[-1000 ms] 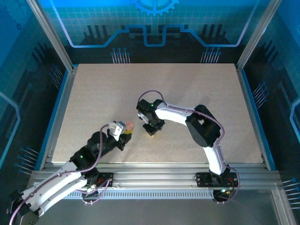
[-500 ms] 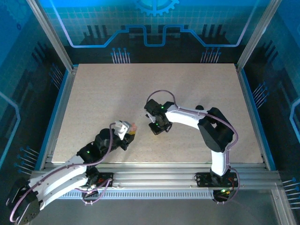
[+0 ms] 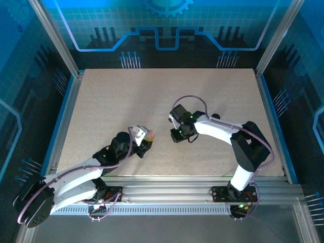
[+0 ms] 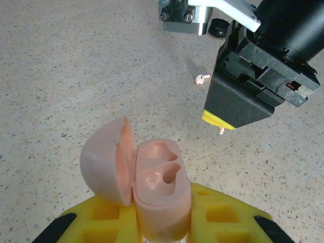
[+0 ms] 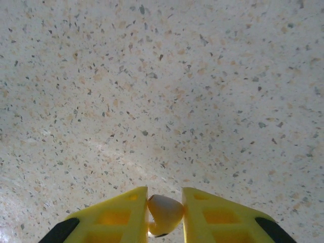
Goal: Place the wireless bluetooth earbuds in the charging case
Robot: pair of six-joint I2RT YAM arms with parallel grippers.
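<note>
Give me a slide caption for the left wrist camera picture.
Left gripper grips the open, empty pink case; right gripper ahead pinches one pale earbud; a second earbud lies on the table.

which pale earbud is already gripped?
The pale earbud pinched in the right claw. The other pale earbud lies loose on the table, beyond that claw in the left wrist view.

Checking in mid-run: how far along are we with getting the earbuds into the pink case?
Done: the open pink clamshell charging case is clamped in the left fingers, both wells apparently empty. In hand: the right fingers pinch one pale pink-white earbud near the case. Left: seating it, then the second pale earbud lying on the speckled table.
</note>
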